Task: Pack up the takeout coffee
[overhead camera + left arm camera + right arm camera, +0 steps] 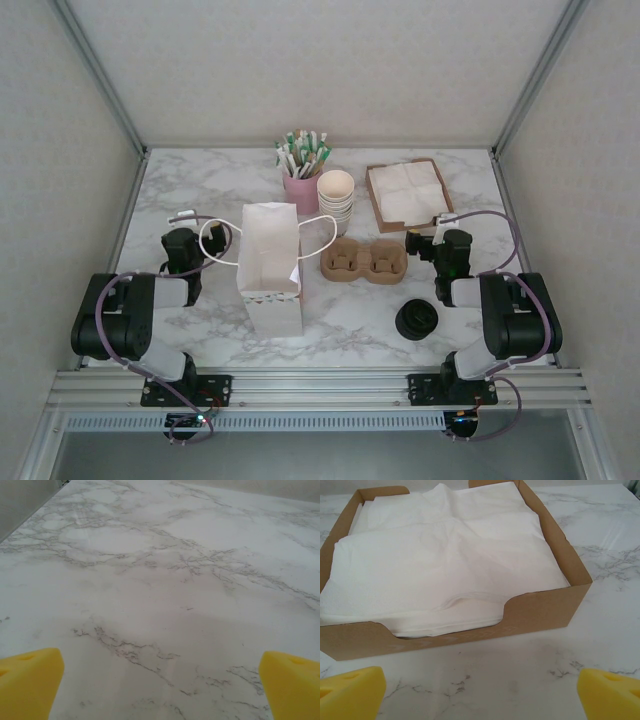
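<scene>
**Desk:** Where are your hands?

**Me:** Both low, close to their bases. My left gripper has its yellow fingertips spread wide with nothing between them, and the right gripper is just as wide and just as empty.

**Desk:** And the takeout coffee?

**Me:** Not made up yet, as I read it; its parts lie apart. Nearest me, just ahead of the right arm's base, sits the stack of black lids. The white paper bag is between the two arms, its handles flopped out to either side. Past the lids comes the cardboard cup carrier. Further back is the stack of lidless cups, just beside the pink pot of straws.

**Desk:** How would you open?

**Me:** I'd work the right arm, since the lids, carrier and cups are all on its side. I'd take a single cup off the top by its rim, squeezing lightly so the paper doesn't buckle. I'd stand it clear of the carrier before pressing on a lid. The left can steady the bag, which looks light enough to slide.

**Desk:** Do the wrist cameras add anything?

**Me:** The right one gives me the napkin box up close, with rumpled napkins and a notch cut in its near wall, which is flat detail from overhead. The left looks along bare marble table. The overhead alone gives me the layout, and I can tell from it that the bag's mouth is open.
</scene>
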`<state>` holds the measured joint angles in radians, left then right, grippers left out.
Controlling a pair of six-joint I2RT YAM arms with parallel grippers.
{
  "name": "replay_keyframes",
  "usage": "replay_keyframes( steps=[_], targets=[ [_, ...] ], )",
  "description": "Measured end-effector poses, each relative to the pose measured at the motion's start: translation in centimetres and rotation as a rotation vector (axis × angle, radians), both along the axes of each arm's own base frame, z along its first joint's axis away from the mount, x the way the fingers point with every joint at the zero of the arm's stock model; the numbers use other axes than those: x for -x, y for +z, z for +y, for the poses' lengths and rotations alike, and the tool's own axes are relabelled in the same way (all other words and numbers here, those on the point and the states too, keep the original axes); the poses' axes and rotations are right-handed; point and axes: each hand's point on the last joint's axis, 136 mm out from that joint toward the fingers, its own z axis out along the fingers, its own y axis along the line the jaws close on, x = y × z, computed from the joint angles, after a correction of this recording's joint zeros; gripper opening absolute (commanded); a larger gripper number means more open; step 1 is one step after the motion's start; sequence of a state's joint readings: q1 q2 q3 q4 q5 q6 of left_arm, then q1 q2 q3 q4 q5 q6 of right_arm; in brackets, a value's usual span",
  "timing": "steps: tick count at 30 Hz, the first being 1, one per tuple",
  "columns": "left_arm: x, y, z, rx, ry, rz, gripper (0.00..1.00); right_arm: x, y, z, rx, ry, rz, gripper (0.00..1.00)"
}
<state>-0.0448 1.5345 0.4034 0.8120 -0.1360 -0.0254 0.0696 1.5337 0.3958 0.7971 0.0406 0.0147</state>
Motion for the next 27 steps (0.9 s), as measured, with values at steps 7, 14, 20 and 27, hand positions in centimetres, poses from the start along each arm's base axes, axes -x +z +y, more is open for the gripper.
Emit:
replay_keyframes(
  steps=[7,14,20,27],
  targets=[
    [0.0,0.0,0.0,0.0,0.0,0.0,1.0,0.0,0.0,0.0,0.0,0.0,0.0,0.99],
    [0.0,0.0,0.0,0.0,0.0,0.0,1.0,0.0,-0.2,-0.3,0.007,-0.016,0.014,0.99],
    [0.0,0.0,0.0,0.0,0.0,0.005,1.0,-0.3,2.6,-1.5,0.017,-0.087,-0.007,0.99],
    [1.7,6.2,2.3,-0.015,0.138,-0.061,1.0,1.1,7.0,-3.1,-0.01,-0.194,-0.066,0.99]
  ],
)
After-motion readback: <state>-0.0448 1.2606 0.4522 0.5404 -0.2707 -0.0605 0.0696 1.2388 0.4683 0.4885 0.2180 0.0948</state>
